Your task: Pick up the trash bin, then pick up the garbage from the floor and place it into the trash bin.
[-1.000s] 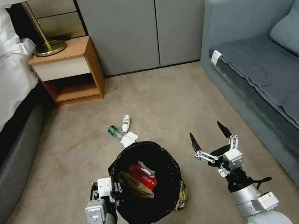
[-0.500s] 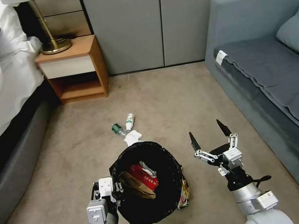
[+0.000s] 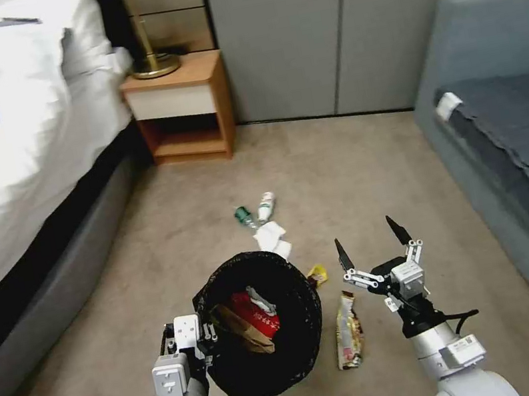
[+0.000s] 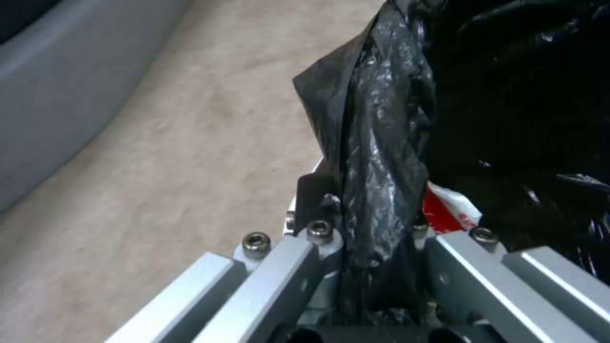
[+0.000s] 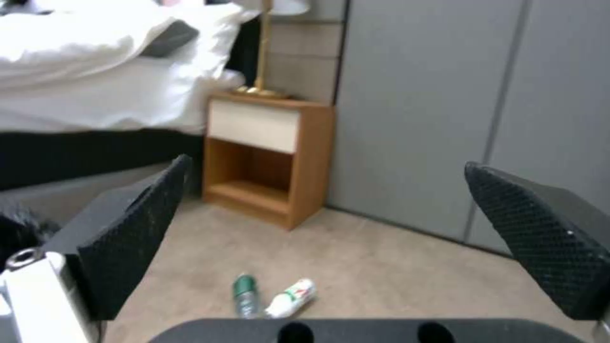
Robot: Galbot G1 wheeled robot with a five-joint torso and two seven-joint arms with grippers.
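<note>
The trash bin (image 3: 303, 299), lined with a crinkled black bag, hangs in front of me. My left gripper (image 3: 201, 335) is shut on its near-left rim, and the left wrist view shows the bag (image 4: 375, 157) pinched between the fingers. A red packet (image 3: 255, 313) and brown paper (image 3: 241, 332) lie inside. On the carpet are a gold wrapper (image 3: 349, 339), a small yellow piece (image 3: 318, 275), white tissues (image 3: 272, 238) and two small bottles (image 3: 244, 215) (image 3: 266, 206). My right gripper (image 3: 365, 234) is open and holds nothing, to the right of the bin above the wrapper. Beyond its fingers (image 5: 137, 238) lie the bottles (image 5: 245, 294).
A bed (image 3: 17, 172) with white bedding runs along the left. A wooden nightstand (image 3: 186, 113) with a brass lamp (image 3: 154, 64) stands at the back. A grey sofa (image 3: 508, 117) lines the right. Open carpet lies between them.
The whole picture has shifted right, so the camera has turned left. The gold wrapper, half hidden by the bin before, now lies fully in view. Both arms keep their pose.
</note>
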